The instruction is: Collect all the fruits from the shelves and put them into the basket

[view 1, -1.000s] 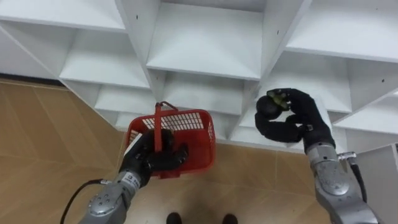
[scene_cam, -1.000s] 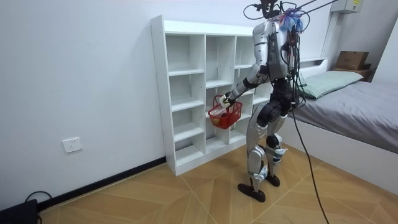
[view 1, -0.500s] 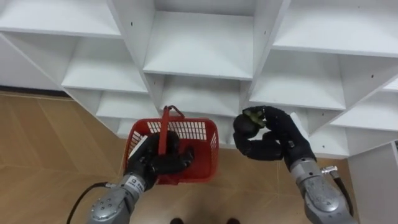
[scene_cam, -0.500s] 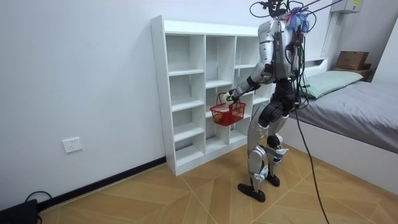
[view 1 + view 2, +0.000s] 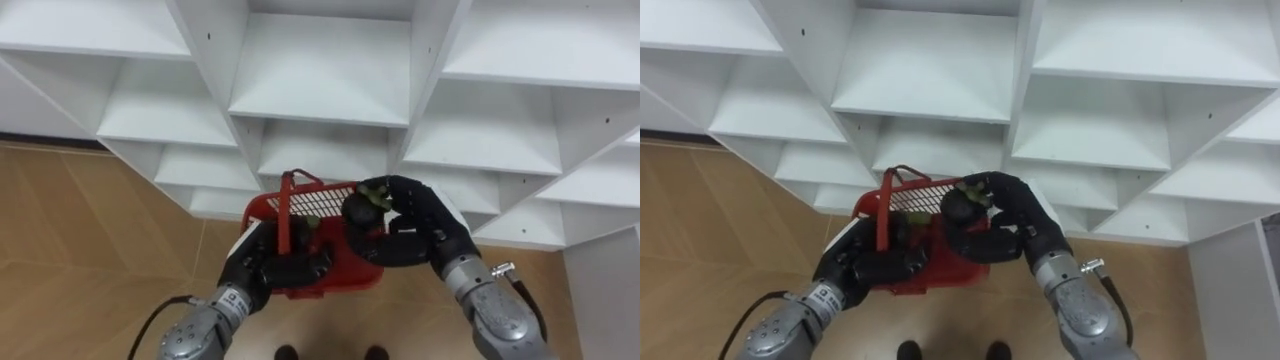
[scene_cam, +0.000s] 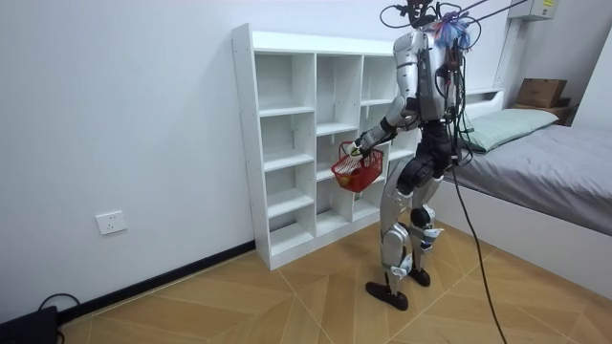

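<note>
Fruit (image 5: 362, 203): one piece, small and roundish, dark-skinned with a greenish patch at the top. Kind uncertain.

Location: clamped in the right hand (image 5: 415, 232), fingers and thumb curled round it. It is held over the right rim of the basket (image 5: 262, 208), near its far right corner, just in front of the closet's (image 5: 320, 70) lower shelf edges. Not yet inside the basket.

Handling, as judged: light, and firm enough for a full wrap of the fingers. The skin is probably smooth and a little slippery. It may bruise if dropped, so bring it low into the basket before letting go. Best hold is round its widest part.

Basket: red plastic with openwork walls and a hoop handle. Likely stiff and light, and liable to swing. The left hand (image 5: 280, 268) is closed round the handle and holds the basket clear of the floor (image 5: 90, 240). Something greenish lies inside by the far wall, too hidden to name.

Robot stands upright, facing the closet's middle column.
</note>
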